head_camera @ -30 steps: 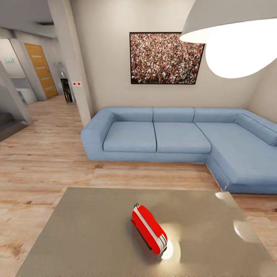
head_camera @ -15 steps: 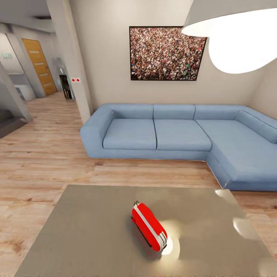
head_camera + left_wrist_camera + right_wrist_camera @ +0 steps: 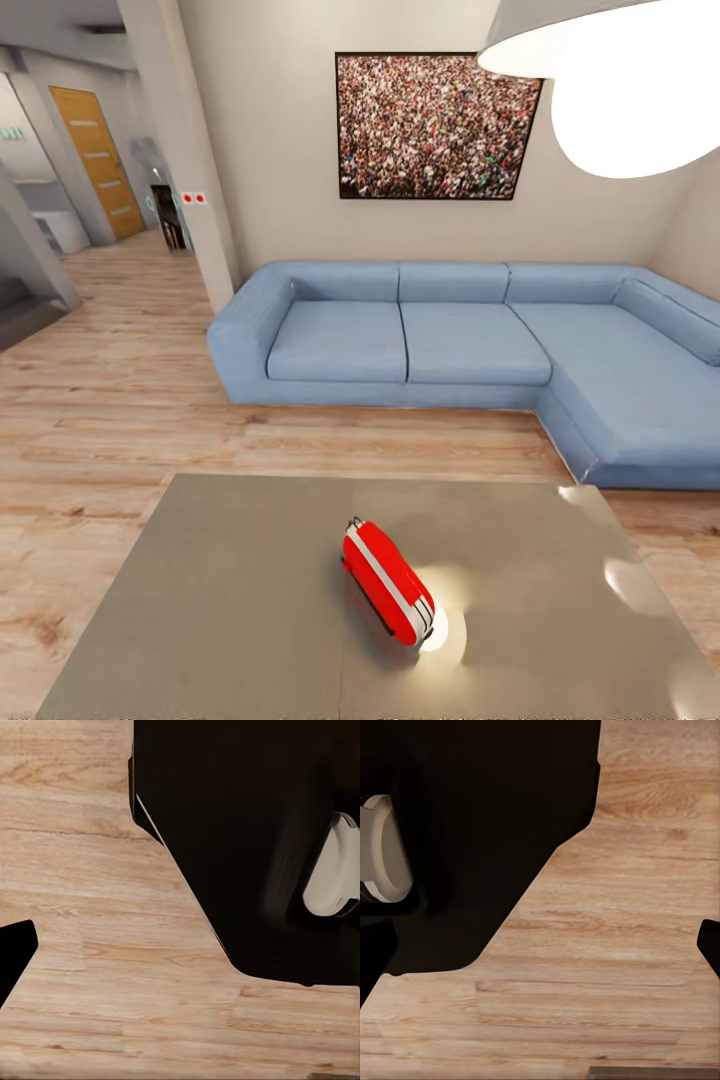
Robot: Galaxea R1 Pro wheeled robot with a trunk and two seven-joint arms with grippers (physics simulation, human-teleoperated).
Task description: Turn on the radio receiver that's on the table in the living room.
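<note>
The red radio receiver (image 3: 388, 583), with its white-silver edge band, stands on its edge near the middle of the glossy grey-taupe table (image 3: 220, 600) in the head view, lower centre. A bright lamp reflection lies on the tabletop beside it. Behind the table the living room shows a light blue L-shaped sofa (image 3: 470, 345) and a framed crowd photo (image 3: 435, 125). In the left wrist view my left gripper (image 3: 180, 964) hangs over wood floor, one dark fingertip (image 3: 13, 960) at the frame edge. My right gripper (image 3: 540, 949) shows two fingertips, one at each side of the frame. Nothing lies between the fingers.
A strip of light wood floor (image 3: 120, 400) separates the table from the sofa. A large white pendant lamp (image 3: 620, 70) hangs at upper right. A beige pillar (image 3: 190, 150) and a hallway with a wooden door (image 3: 95, 160) are at left. My black base (image 3: 247, 832) fills part of both wrist views.
The whole head picture has shifted slightly: the photo sits higher and the table's far edge has moved up, so the camera has moved. The radio keeps its place on the table.
</note>
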